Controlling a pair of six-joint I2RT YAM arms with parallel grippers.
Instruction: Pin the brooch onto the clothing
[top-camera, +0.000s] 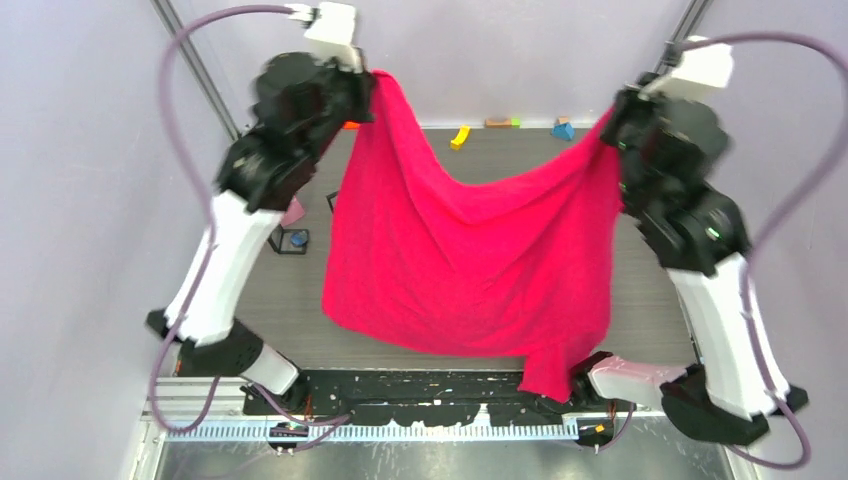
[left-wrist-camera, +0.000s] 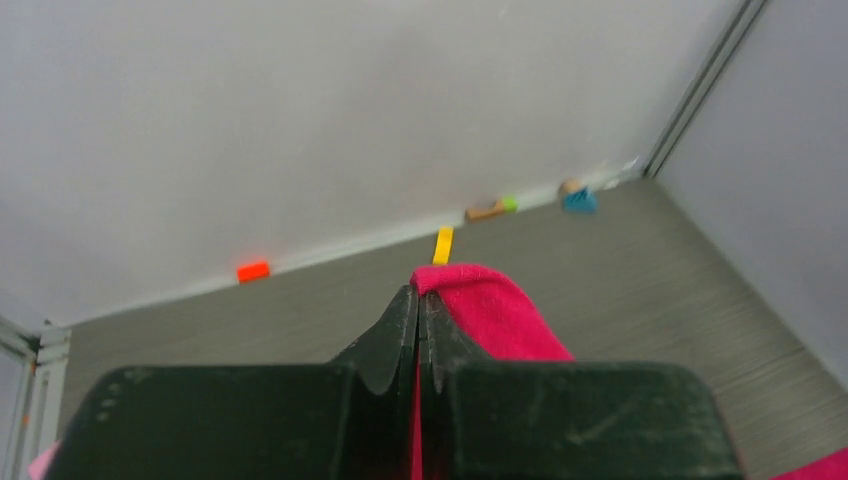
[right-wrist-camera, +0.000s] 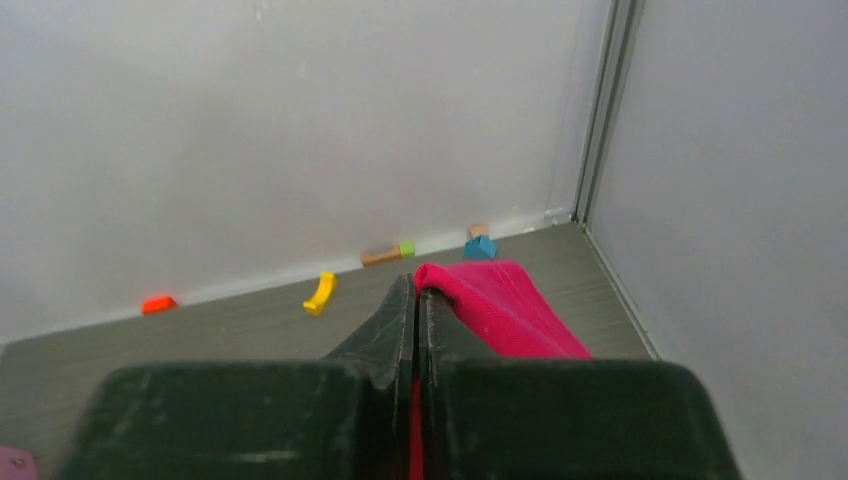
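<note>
The crimson clothing hangs spread between my two arms above the table, sagging in the middle, its lower edge near the arm bases. My left gripper is shut on its upper left corner. In the left wrist view a fold of clothing pokes out of the shut gripper. My right gripper is shut on the upper right corner; clothing drapes over the gripper. A small pink piece, probably the brooch, lies on the table half behind my left forearm.
A small black stand sits by the pink piece. Along the back wall lie an orange block, a yellow block, a tan and green block and a blue block. Frame posts stand at both back corners.
</note>
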